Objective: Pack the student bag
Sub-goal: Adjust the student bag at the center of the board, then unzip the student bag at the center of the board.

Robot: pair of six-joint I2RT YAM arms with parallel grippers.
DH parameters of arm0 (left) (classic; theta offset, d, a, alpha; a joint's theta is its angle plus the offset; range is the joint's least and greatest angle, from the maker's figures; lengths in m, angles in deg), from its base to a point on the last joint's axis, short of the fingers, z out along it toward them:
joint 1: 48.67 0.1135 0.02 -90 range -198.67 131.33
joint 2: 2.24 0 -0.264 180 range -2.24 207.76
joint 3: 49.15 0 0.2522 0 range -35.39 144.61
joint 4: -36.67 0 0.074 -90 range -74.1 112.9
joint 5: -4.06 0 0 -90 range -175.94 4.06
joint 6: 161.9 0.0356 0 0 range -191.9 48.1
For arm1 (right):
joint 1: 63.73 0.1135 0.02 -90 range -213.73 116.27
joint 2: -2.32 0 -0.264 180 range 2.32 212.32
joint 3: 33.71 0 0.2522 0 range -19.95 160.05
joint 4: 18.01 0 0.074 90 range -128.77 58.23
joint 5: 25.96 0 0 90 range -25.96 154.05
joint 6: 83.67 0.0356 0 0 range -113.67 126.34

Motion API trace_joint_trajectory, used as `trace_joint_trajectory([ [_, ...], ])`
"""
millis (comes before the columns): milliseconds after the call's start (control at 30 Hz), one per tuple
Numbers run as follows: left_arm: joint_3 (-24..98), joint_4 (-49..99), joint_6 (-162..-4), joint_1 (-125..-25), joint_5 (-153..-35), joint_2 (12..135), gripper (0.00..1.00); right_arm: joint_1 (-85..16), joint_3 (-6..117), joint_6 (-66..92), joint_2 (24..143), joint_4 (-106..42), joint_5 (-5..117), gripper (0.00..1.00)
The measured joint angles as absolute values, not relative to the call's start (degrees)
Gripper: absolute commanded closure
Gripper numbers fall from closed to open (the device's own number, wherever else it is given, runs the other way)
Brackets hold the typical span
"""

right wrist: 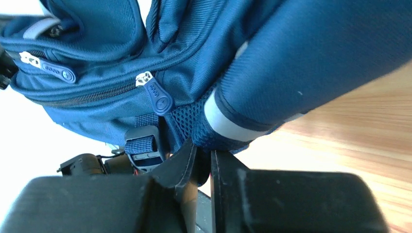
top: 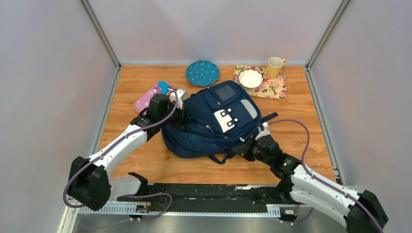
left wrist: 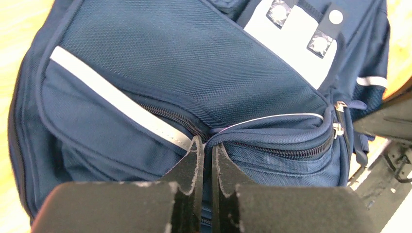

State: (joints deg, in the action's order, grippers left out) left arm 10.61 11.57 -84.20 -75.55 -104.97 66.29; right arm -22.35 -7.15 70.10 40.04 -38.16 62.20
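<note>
The student bag (top: 214, 124) lay on its back in the middle of the counter (top: 145, 162), front pockets and white patch facing up, grey top panel toward the far edge. Bare wood lay open along the near edge in front of it and down the right side. The far edge was more crowded: a teal plate (top: 202, 73) sat just beyond the bag's top, and a floral tray (top: 276, 90) at the far right corner carried a white bowl (top: 250, 77) and a yellow mug (top: 274, 66). A pink pencil case (top: 145, 99) lay near the bag's left side, close behind the left arm's wrist.

The left hand (left wrist: 206, 145) was pressed to the bag's left flank, its fingers together with only a sliver between them, tips at the zip line beside a pale stripe. The right hand (right wrist: 204, 153) sat at the bag's near right corner, fingers likewise together, tips against mesh under a padded strap. Whether either pinched fabric could not be told.

The counter was pale wood, walled by plain grey panels on three sides.
</note>
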Motion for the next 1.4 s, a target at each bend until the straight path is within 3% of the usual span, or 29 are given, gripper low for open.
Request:
trace_joint_trajectory([
  [133, 11.81, 9.58, -83.65, -73.29, -104.25, 66.09, 0.71, -18.21, -1.31, 68.4, 46.86, -40.59, 63.77, 0.54],
  [167, 11.63, 8.62, -83.67, -73.16, -103.51, 65.06, 0.63, -17.93, 0.3, 67.5, 46.83, -42.82, 64.1, 0.49],
  [267, 9.67, 7.24, -84.09, -73.03, -100.95, 58.92, 0.44, -17.69, 3.93, 63.9, 43.53, -50.01, 65.67, 0.45],
  [467, 6.87, 3.79, -86.89, -72.51, -94.02, 38.7, 0.38, -23.74, 9.4, 57.27, 35.82, -61.26, 67.62, 0.42],
  [533, 6.94, 3.0, -88.33, -72.51, -93.08, 35.1, 0.31, -26.26, 11.76, 55.41, 36.3, -63.38, 67.68, 0.42],
  [800, 3.94, 5.91, -100.0, -77.51, -99.22, 35.73, 0.29, -40.97, 22.1, 45.36, 50.88, -65.96, 62.42, 0.41],
  [1100, 7.9, 9.19, -105.66, -112.31, -76.71, 54.49, 0.28, -46.93, 23.43, 41.6, 55.4, -66.2, 54.29, 0.41],
  [1400, 13.62, 17.58, -112.33, -119.39, -62.87, 75.45, 0.31, -46.93, 22.07, 42.23, 49.72, -65.77, 50.85, 0.41],
])
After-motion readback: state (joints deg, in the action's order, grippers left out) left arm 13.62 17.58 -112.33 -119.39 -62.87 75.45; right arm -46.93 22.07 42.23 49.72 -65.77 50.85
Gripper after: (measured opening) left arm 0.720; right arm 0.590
